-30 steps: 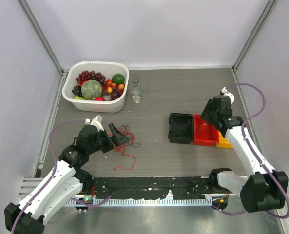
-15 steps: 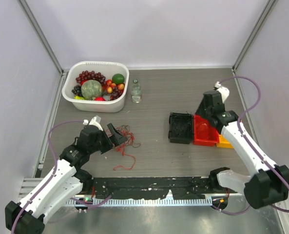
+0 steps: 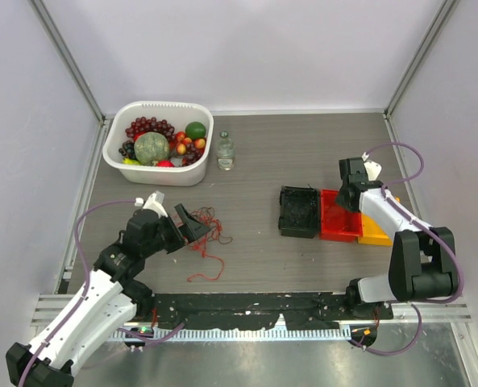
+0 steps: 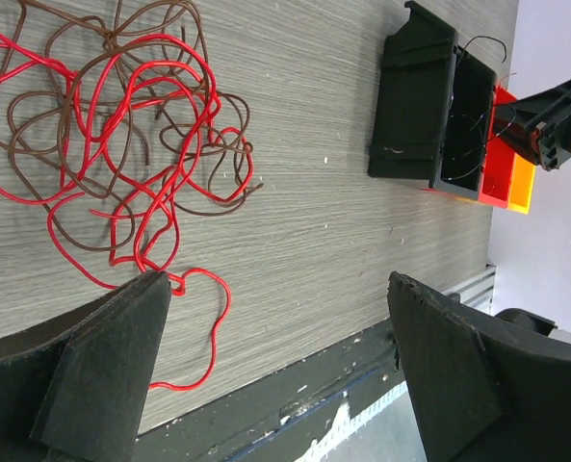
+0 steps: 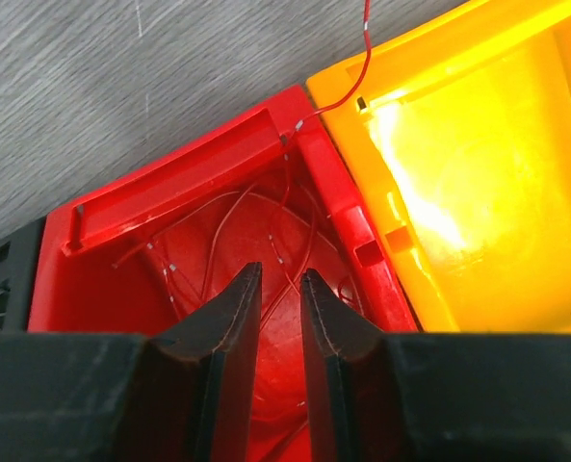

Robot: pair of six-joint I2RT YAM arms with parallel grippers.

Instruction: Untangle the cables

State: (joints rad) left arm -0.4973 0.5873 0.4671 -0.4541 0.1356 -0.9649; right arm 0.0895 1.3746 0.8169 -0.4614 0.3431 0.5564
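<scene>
**A:** Status on the left?

**B:** The tangle of thin red and dark-brown cables (image 4: 131, 135) lies on the grey wood-grain table (image 3: 303, 153), left of centre in the overhead view (image 3: 209, 230) and upper left in the left wrist view. The left gripper (image 4: 277, 289) is spread wide just beside the clump and holds nothing.

**A:** Right?

**B:** The right gripper (image 5: 278, 279) is low over the red plastic bin (image 5: 184, 183), right of centre overhead. Its fingers are almost pressed together, with only a slit between them. I can't tell if a wire is in that slit. Several thin red strands (image 5: 227, 217) lie in the bin. One loose red strand (image 5: 362, 67) crosses the corner toward the yellow plastic bin (image 5: 497, 144), at the top of the right wrist view.

**A:** Failure modes?

**B:** Three, as I see it.
1. Red and brown loops cross everywhere, so a wide grab by the left gripper likely takes several wires. Pulling would then tighten the knot or drag the whole clump.
2. The wires are thread-thin and flat on the table. The fingers may close on nothing, or scrape the surface.
3. The right fingers sit among the strands in the bin. If they snag one on lift-out, it comes back out. The strand over the rim looks the easiest to catch.

**A:** Mitigation?

**B:** Pick one free end at the lower edge of the clump and pull it slowly.
</scene>
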